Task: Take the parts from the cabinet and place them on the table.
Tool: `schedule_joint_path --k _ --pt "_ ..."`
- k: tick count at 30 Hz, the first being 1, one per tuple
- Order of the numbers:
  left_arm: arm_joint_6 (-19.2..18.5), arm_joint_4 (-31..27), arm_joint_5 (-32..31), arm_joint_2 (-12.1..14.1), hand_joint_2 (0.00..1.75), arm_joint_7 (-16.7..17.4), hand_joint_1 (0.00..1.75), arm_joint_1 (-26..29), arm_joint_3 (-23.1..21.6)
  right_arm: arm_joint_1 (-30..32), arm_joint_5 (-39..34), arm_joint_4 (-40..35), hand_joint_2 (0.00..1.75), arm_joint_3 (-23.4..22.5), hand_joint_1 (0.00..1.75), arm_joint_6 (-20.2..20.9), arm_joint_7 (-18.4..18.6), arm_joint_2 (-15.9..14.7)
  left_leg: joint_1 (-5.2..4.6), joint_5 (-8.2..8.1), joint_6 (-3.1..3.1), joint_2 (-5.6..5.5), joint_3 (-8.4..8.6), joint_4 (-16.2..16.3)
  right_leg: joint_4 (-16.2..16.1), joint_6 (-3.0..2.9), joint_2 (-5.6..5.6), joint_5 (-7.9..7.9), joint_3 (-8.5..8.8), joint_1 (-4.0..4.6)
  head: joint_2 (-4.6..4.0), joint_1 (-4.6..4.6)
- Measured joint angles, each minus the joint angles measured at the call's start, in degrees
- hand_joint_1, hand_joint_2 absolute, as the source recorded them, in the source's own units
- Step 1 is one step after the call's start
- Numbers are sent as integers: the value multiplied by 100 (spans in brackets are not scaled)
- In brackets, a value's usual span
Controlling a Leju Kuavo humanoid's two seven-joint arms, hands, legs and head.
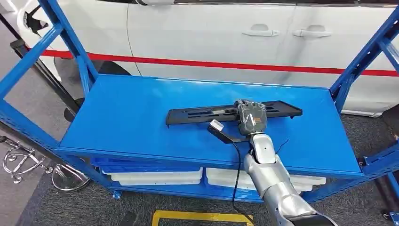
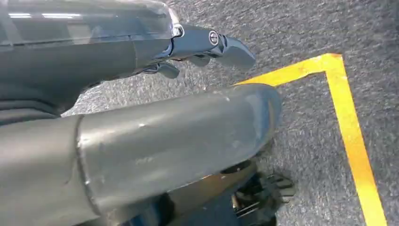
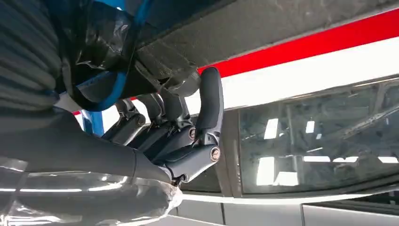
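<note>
On the blue shelf (image 1: 141, 117) of the rack, a long black part (image 1: 197, 114) is seen lying crosswise, in front of a white car (image 1: 211, 33) with a red stripe. The right hand (image 1: 251, 117) is placed over the part right of its middle; in the right wrist view its fingers (image 3: 209, 101) are curled around the part's edge, so the part is gripped. The left hand (image 2: 141, 61) is held over grey carpet beside yellow tape (image 2: 348, 122), fingers spread, nothing held.

No legible text, label, brand or number on anything in view
</note>
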Motion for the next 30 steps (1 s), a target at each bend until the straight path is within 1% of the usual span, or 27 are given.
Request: schedule_joint_path --k 2,3,4,5,7,8,9,10,11,12,13,14,15,17,18,19,20,21,22,23,24,25,26,27,28,29,30 --pt "0 0 2 4 0 0 0 26 0 8 -22 0 175 -11 175 0 -15 -2 -20 1 44 -2 -10 10 -34 61 1 22 16 -13 0 -2" --pt "0 0 2 7 0 0 0 26 0 9 -65 0 175 -39 175 0 -61 -2 0 27 90 0 -2 -29 -42 100 0 27 22 2 0 0" --pt "0 0 7 0 0 0 0 21 0 15 -141 -7 175 -76 175 0 -120 -7 36 70 144 11 25 -82 7 118 4 -32 5 -24 0 -4" --pt "0 0 15 0 0 -9 0 12 0 15 -234 -9 175 -103 175 0 -212 -7 30 76 168 9 27 -94 205 123 0 -194 -80 -14 -2 4" --pt "2 0 57 2 0 -46 0 18 0 54 -811 -40 175 -215 175 0 -861 26 18 73 200 9 21 -93 1107 140 0 -674 -496 -26 0 2" --pt "18 0 107 2 0 -88 0 43 0 104 -1326 -114 175 -328 175 0 -1444 88 9 69 205 8 19 -87 1579 147 0 -847 -724 -28 0 4" --pt "30 0 155 9 0 -140 0 75 0 150 -1744 -191 175 -394 175 2 -1853 171 5 66 206 8 20 -80 1799 146 -1 -866 -839 -29 0 2" --pt "35 0 181 15 0 -179 0 104 2 213 -2123 -330 175 -391 175 9 -2112 254 4 57 203 9 24 -73 1733 139 -2 -751 -821 -29 -2 2" --pt "35 0 219 22 0 -223 0 119 4 280 -2410 -527 175 -332 175 20 -2120 333 3 45 195 8 27 -62 1408 123 -5 -525 -673 -30 0 2" --pt "35 0 227 24 0 -249 0 123 4 307 -2563 -709 175 -241 175 28 -1999 384 1 28 181 6 37 -48 897 97 -5 -240 -413 -29 0 2" --pt "35 0 243 24 0 -262 0 124 4 314 -2634 -838 175 -159 175 28 -1897 407 -1 9 166 2 48 -31 378 60 -3 -2 -151 -26 -2 2" --pt "35 0 254 22 0 -269 0 130 4 314 -2699 -939 175 -84 175 26 -1840 417 -19 -9 145 -8 42 -20 109 25 4 -39 -5 3 0 2" --pt "35 0 256 24 0 -269 0 125 7 321 -2774 -1028 175 -2 175 20 -1783 444 -40 -24 115 -21 18 22 19 23 1 -46 1 12 0 2" --pt "39 0 260 28 0 -269 0 153 7 367 -2933 -1128 175 116 175 9 -1781 450 -24 -12 61 -22 18 -14 53 1 -7 -58 -9 38 -2 2" --pt "48 0 278 28 0 -273 0 169 7 390 -3117 -1187 175 160 175 7 -1882 444 -21 -6 26 -23 25 -29 37 -25 -6 -45 -11 35 0 2" --pt "68 0 308 39 0 -293 0 182 7 427 -3336 -1293 175 212 175 11 -2021 446 -27 -53 -7 -22 1 -7 -20 -74 -17 -11 16 -33 -2 0" --pt "88 0 341 50 0 -321 0 194 7 476 -3504 -1417 175 278 175 29 -2118 459 -9 -191 -43 -6 -61 170 -37 -93 -19 -3 21 -33 -2 2" --pt "107 0 363 55 0 -354 0 192 9 545 -3625 -1573 175 368 175 64 -2127 470 -7 -375 -66 -3 -190 471 -35 -114 -20 -5 19 -35 0 -2" --pt "127 0 411 59 175 -415 0 191 15 650 -3758 -1931 175 567 175 158 -2050 481 12 -613 -95 -1 -414 963 -33 -127 -19 -11 22 -30 0 0" --pt "131 0 442 61 175 -457 0 205 17 727 -3852 -2169 175 754 175 233 -1985 479 18 -800 -119 0 -640 1436 -28 -136 -18 -17 22 -28 0 0" --pt "136 0 459 61 175 -474 0 223 17 775 -3900 -2294 175 862 175 276 -1954 479 19 -911 -134 0 -818 1781 -19 -145 -15 -23 19 -28 0 0" --pt "140 0 477 66 175 -505 0 241 17 828 -3969 -2470 175 1028 175 335 -1893 474 20 -898 -142 0 -909 1933 -8 -148 -11 -31 19 -27 -2 0" --pt "149 0 496 83 175 -533 0 251 20 917 -4024 -2619 175 1106 175 359 -1866 463 22 -686 -140 0 -850 1731 7 -135 -9 -48 26 -28 0 0" --pt "173 0 525 96 175 -579 0 258 24 1047 -4112 -2901 175 1196 175 372 -1853 430 24 -421 -130 2 -667 1327 23 -119 -12 -66 33 -29 0 0" --pt "210 0 551 107 175 -621 0 272 31 1174 -4210 -3249 175 1310 175 387 -1860 380 24 -142 -110 6 -406 774 42 -105 -21 -89 41 -29 0 0" --pt "238 0 577 122 175 -654 0 293 44 1256 -4297 -3520 175 1434 175 409 -1871 343 24 70 -80 8 -140 226 63 -87 -22 -111 42 -29 0 0" --pt "249 0 579 127 175 -673 0 301 57 1285 -4374 -3714 175 1550 175 413 -1882 308 -5 -45 -54 -1 -36 69 86 -60 -12 -125 24 15 0 0"
